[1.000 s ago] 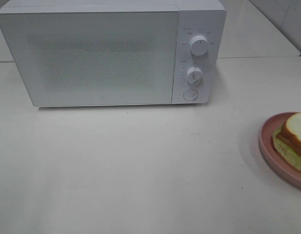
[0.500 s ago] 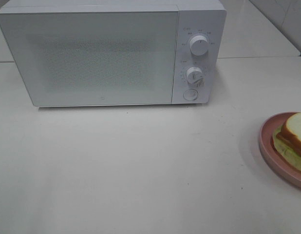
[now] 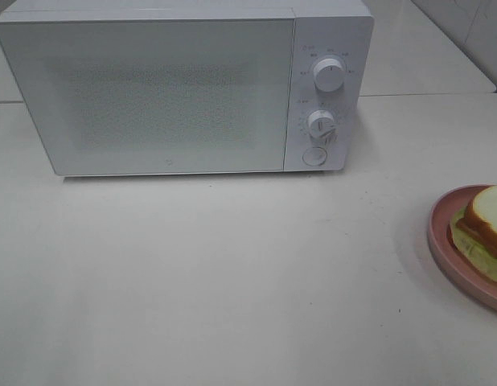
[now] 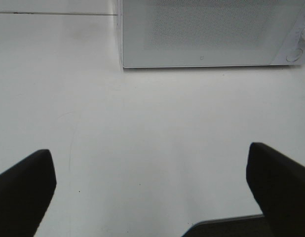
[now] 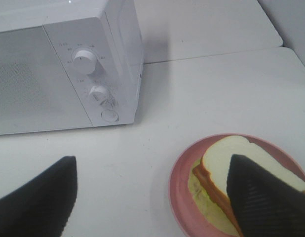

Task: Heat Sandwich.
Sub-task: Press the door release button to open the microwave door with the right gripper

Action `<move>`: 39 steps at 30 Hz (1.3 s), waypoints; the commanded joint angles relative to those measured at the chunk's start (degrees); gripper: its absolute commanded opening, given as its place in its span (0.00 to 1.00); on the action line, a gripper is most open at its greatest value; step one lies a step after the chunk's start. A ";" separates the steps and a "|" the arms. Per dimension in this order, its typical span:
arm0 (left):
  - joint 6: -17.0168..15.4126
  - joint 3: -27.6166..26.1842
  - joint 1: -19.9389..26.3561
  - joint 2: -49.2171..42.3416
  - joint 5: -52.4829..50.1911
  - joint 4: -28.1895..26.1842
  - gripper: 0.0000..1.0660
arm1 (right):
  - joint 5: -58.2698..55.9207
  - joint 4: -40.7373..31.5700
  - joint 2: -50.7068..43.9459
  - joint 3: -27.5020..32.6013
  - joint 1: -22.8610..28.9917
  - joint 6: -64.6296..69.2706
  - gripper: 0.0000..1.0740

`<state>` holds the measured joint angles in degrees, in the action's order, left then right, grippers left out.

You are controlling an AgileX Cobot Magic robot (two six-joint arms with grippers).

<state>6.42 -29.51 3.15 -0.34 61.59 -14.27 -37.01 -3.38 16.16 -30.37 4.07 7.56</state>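
Observation:
The sandwich (image 3: 486, 229) lies on a round pink plate (image 3: 443, 233) at the table's right edge: white bread, green lettuce, a reddish-brown layer. The right wrist view shows the sandwich (image 5: 226, 173) too, on the same plate (image 5: 179, 190). My right gripper (image 5: 152, 197) is open above the table, one finger over the sandwich, the other off to the side. My left gripper (image 4: 152, 190) hangs wide open over bare table in front of the microwave (image 4: 207, 32). Neither gripper shows in the exterior high view. The white microwave (image 3: 184, 88) stands at the back with its door shut.
The microwave's control panel carries two round knobs (image 3: 329, 74) and a round button (image 3: 314, 156) on its right side. A second table (image 3: 425, 56) adjoins behind at the right. The plate is cut off by the exterior view's right edge.

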 commanded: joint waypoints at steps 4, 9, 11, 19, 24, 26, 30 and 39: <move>0.11 0.00 0.11 -0.86 -0.17 0.11 0.91 | 11.34 0.40 3.21 2.46 -0.34 -0.46 0.70; 0.11 0.00 0.11 -0.86 -0.17 0.11 0.91 | 14.21 0.40 4.76 4.18 -0.34 -0.46 0.70; 0.11 0.00 0.11 -0.86 -0.17 0.11 0.91 | 16.73 0.40 6.76 5.44 -0.34 -0.46 0.70; 0.11 0.00 0.11 -0.86 -0.17 0.11 0.91 | 24.98 0.40 14.67 8.08 -0.34 -0.46 0.70; 0.11 0.00 0.11 -0.86 -0.17 0.11 0.91 | 31.00 0.40 21.54 8.71 -0.34 -0.46 0.70; 0.11 0.00 0.11 -0.86 -0.17 0.11 0.91 | 33.98 0.40 24.75 8.71 -0.34 -0.46 0.70; 0.11 0.00 0.11 -0.86 -0.17 0.11 0.91 | 41.20 0.40 31.05 8.71 -0.34 -0.46 0.70; 0.11 0.00 0.11 -0.86 -0.17 0.11 0.91 | 57.24 0.34 44.12 8.71 -0.34 -0.63 0.70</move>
<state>6.42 -29.51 3.15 -0.34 61.59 -14.27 17.13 -3.38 59.01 -21.72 4.07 7.56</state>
